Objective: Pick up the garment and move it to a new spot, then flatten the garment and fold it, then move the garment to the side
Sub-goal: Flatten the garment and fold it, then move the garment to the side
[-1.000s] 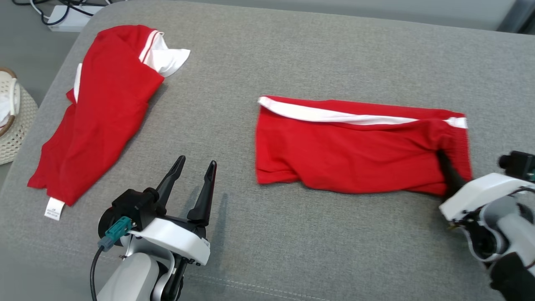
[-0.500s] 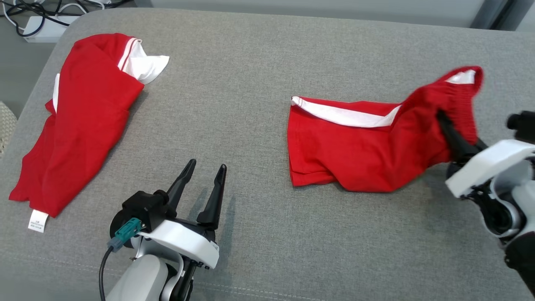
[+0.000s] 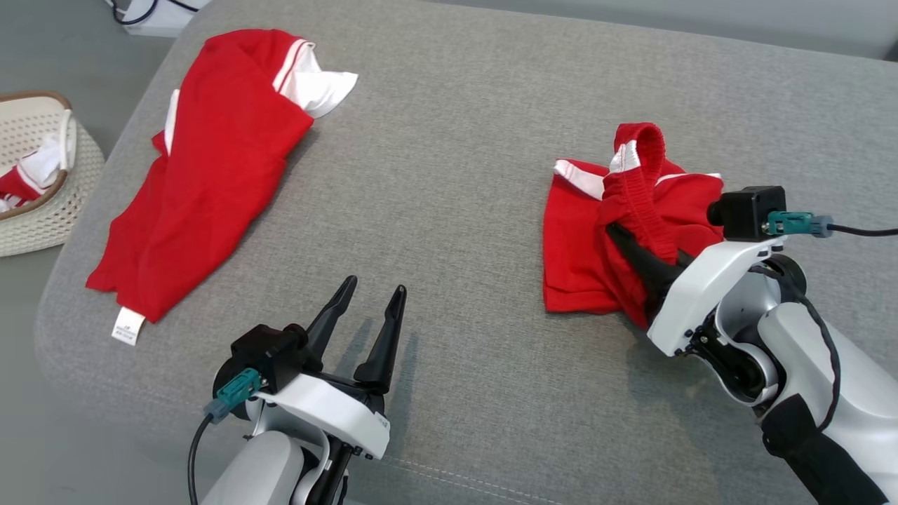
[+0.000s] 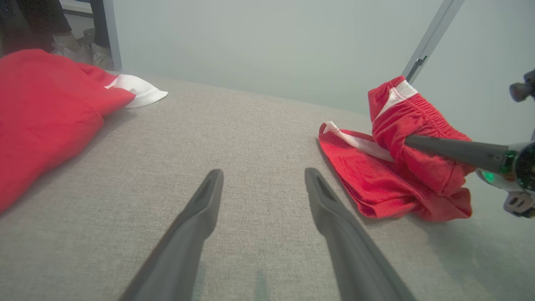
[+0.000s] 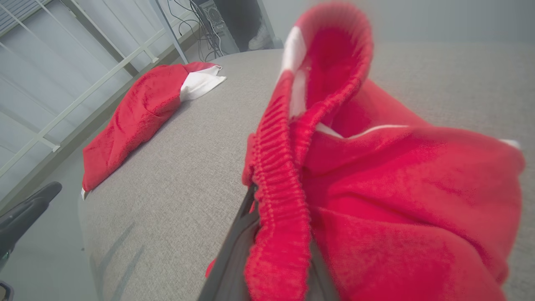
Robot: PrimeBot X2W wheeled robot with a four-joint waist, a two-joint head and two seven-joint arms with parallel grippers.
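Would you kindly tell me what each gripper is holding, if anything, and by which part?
The right gripper is shut on the red shorts, pinching the ribbed elastic waistband. The left gripper is open and holds nothing.

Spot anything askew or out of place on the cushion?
Nothing damaged. The red shorts are bunched and half lifted, waistband pinched in the right gripper. The red shirt lies skewed and rumpled at the left edge of the cushion, its label near the rim.

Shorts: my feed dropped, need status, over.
Right gripper shut on shorts waistband, one end up, rest on cushion. Left gripper open, idle. Shirt lies apart, far left.
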